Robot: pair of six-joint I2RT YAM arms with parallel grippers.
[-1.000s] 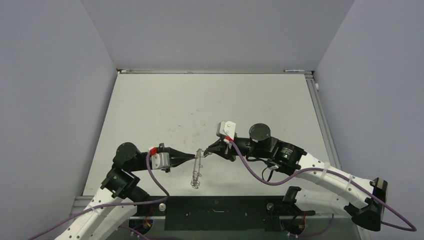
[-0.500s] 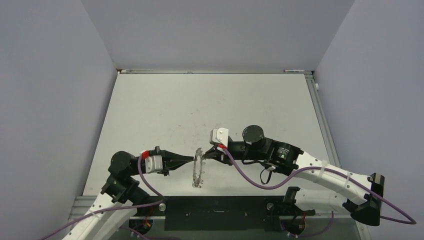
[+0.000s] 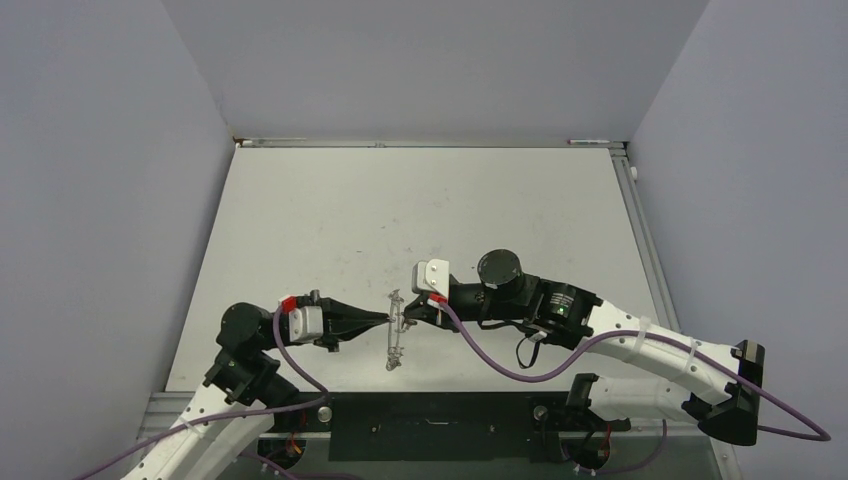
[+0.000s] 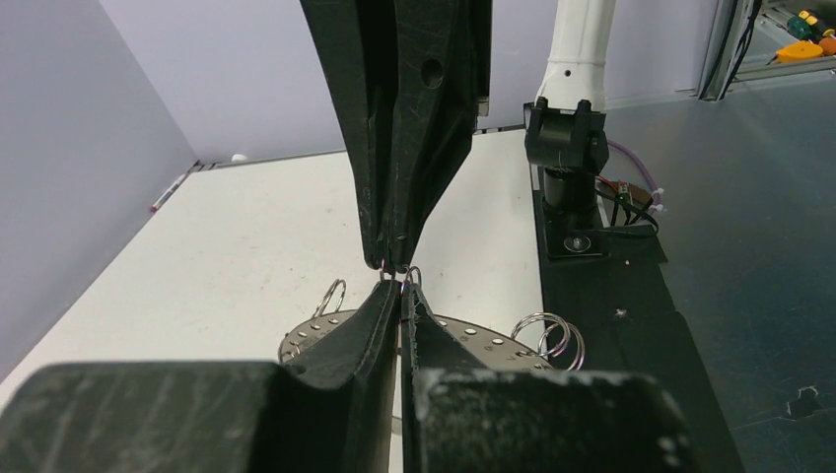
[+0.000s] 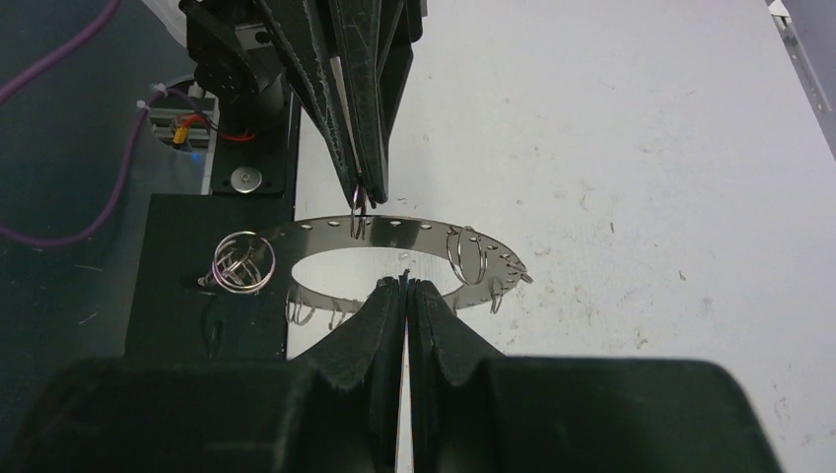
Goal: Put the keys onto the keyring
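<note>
White tabletop [image 3: 420, 200] | keyring [image 5: 424, 230] aloft between the grippers, no keys discernible | left gripper [image 3: 388, 319] pinches its rim loop [image 5: 355, 205] | right gripper [image 5: 406, 288] pressed together at near rim | risk: thin loop slips, ring drops

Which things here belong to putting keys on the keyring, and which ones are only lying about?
For the job: keyring; left tool; right tool, both shut on it. No key shows.
Lying about: white stick with red tip at the table edge; small orange and green items off the table.
</note>
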